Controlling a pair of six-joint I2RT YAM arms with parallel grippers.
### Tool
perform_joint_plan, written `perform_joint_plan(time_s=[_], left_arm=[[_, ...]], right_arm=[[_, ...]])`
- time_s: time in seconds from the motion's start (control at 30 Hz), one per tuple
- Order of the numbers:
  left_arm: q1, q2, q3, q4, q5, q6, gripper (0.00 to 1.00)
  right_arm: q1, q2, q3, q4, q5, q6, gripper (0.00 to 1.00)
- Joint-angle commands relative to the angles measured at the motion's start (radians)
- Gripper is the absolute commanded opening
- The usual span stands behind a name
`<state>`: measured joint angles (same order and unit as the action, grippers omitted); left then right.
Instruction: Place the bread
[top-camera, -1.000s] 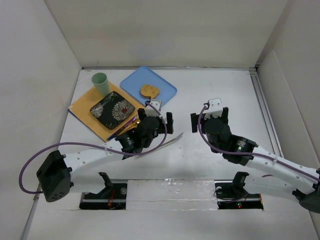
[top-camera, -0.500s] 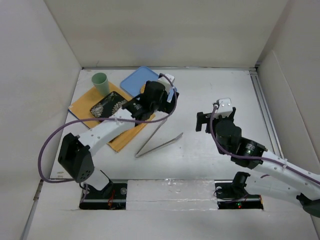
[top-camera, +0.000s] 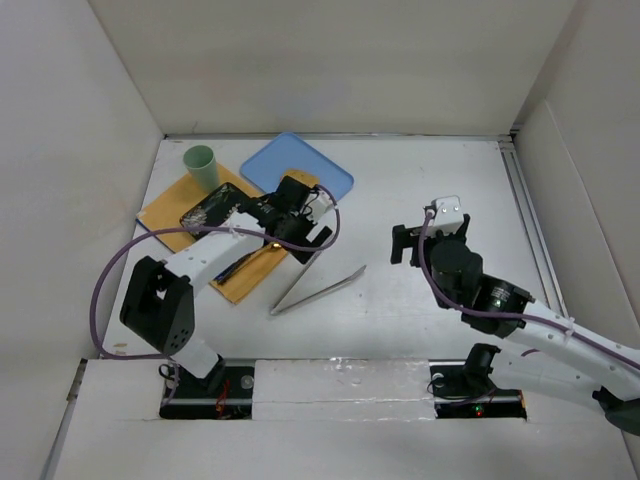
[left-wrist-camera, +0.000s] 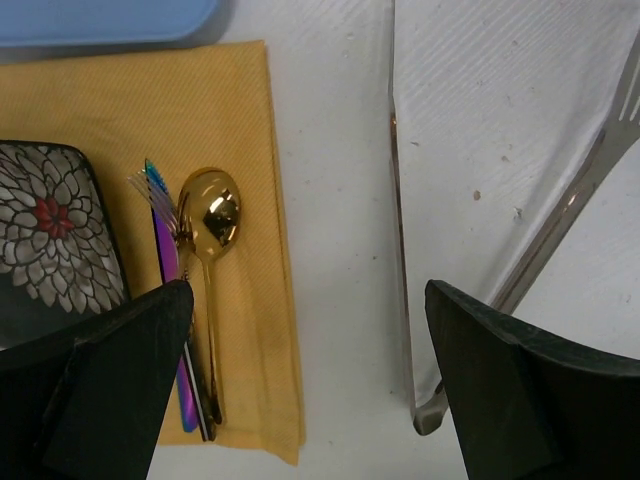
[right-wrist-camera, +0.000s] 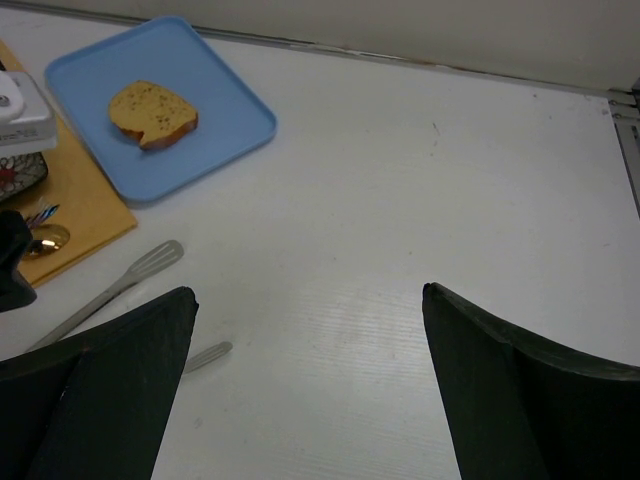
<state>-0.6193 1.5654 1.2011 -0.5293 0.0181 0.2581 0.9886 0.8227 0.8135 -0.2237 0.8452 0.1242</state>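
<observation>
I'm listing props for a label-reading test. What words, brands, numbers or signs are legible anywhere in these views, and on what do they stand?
No text can be read in any view.
The plate carries only a flower pattern, no lettering.
The blue tray, the bread, the green cup, the yellow mat, the gold spoon and the tongs show plain surfaces.

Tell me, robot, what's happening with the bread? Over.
Left claw open, empty. Right claw open, empty. Bread lying on blue tray, not held. Tongs lie clear of bread.
</observation>
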Motion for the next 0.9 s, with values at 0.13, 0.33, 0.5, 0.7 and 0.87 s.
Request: perform_joint_plan(time_s=[0.13, 0.33, 0.5, 0.7, 0.87], left_arm=[[-0.059, -0.065, -0.026, -0.144, 0.077, 0.082, 0.99], [-0.059, -0.111, -0.124, -0.097, 0.144, 0.06, 0.99], [-0.069, -0.111, -0.158, -0.074, 0.19, 0.036, 0.99], [-0.102, -0.042, -0.163, -0.064, 0.154, 0.041, 0.99], [-0.112, -0.005, -0.164, -0.049, 0.141, 0.041, 0.99]], right_arm=[[-0.005, 0.019, 0.021, 0.014, 0.006, -0.006, 1.0], [-0.005, 0.024, 0.016, 0.021, 0.008, -0.008, 1.0], [-0.005, 0.038, 0.019, 0.018, 0.018, -0.009, 1.0], [-0.015, 0.041, 0.029, 0.003, 0.025, -0.005, 1.0], [-0.015, 0.023, 0.023, 0.006, 0.031, -0.003, 1.0]])
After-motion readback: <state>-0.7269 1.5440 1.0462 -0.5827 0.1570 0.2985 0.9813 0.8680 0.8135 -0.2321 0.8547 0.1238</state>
